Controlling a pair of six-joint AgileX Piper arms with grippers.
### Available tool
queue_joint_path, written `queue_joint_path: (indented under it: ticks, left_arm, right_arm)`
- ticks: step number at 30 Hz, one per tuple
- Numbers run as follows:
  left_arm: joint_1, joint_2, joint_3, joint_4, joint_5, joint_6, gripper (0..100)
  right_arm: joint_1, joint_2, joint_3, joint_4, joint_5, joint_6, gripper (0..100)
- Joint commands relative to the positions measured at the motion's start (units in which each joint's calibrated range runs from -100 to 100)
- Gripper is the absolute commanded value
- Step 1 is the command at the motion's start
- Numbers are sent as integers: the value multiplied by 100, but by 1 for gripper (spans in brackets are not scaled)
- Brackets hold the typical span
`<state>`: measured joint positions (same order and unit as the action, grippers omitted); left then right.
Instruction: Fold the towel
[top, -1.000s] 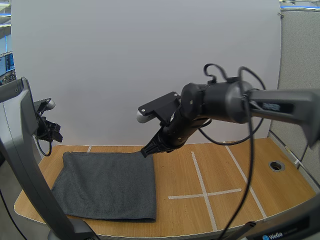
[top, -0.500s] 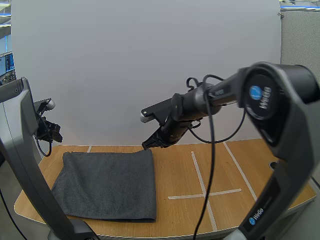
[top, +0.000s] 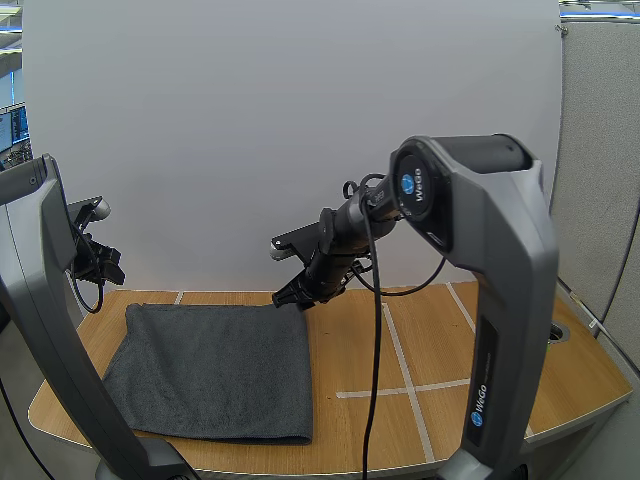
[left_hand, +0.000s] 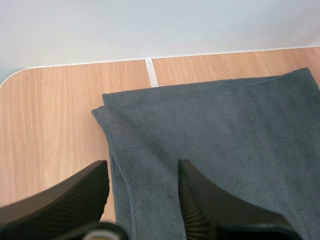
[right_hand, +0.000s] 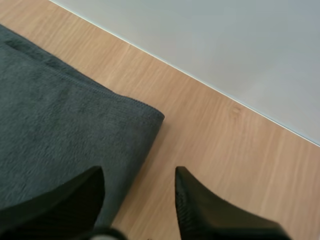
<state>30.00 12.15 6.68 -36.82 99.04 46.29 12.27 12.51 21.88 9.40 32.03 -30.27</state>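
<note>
**Towel flat on the desk**

I see it spread over the desk's left half, with two layers showing at its far left corner. My right tool hovers at the far right corner, fingers apart, gripping nothing. My left tool hangs above the far left corner, spread just as wide and empty.

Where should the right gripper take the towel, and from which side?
Probably the towel at its far right corner, from above, one finger on the cloth, one on the table beyond its edge. It lies flat, and that corner sits just ahead of the open right gripper.
</note>
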Motion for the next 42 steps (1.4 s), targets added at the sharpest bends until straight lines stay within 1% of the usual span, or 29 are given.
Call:
queue_joint_path:
  ticks: [1, 9, 11, 12, 13, 14, 15, 17, 19, 25, 37, 39, 40, 42]
  left_arm:
    - [-25, -87, -43, -44, 96, 3, 70]
    - [-25, -87, -43, -44, 96, 3, 69]
    - [-25, -87, -43, -44, 96, 3, 65]
    - [-25, -87, -43, -44, 96, 3, 60]
    - [-25, -87, -43, -44, 96, 3, 53]
    - [-25, -87, -43, -44, 96, 3, 36]
    - [-25, -87, -43, -44, 96, 3, 28]
    - [-25, -87, -43, -44, 96, 3, 0]
    - [-25, -87, -43, -44, 96, 3, 0]
    - [-25, -87, -43, -55, 96, 3, 0]
    - [-25, -87, -43, -67, 96, 3, 0]
    - [-25, -87, -43, -78, 96, 3, 0]
    - [-25, -87, -43, -78, 96, 3, 0]
    - [-25, -87, -43, -78, 96, 3, 0]
  right_arm:
    - [-18, 415, -407, 17, -33, 4, 81]
    - [-18, 793, -773, 145, -33, 4, 81]
    - [-18, 811, -773, 145, -77, 4, 81]
    - [-18, 811, -773, 145, -118, 4, 81]
    - [-18, 811, -773, 145, -163, 4, 79]
    - [-18, 811, -789, 145, -201, 4, 77]
    - [-18, 811, -803, 145, -201, 4, 75]
    - [-18, 811, -838, 166, -245, 4, 71]
    - [-18, 811, -852, 252, -268, -5, 67]
    - [-18, 919, -852, 297, -438, -5, 60]
    - [-18, 1205, -852, 397, -754, -15, 59]
    - [-18, 1205, -852, 440, -754, -15, 53]
    - [-18, 1205, -852, 507, -754, -15, 47]
    - [-18, 1205, -852, 614, -754, -15, 30]
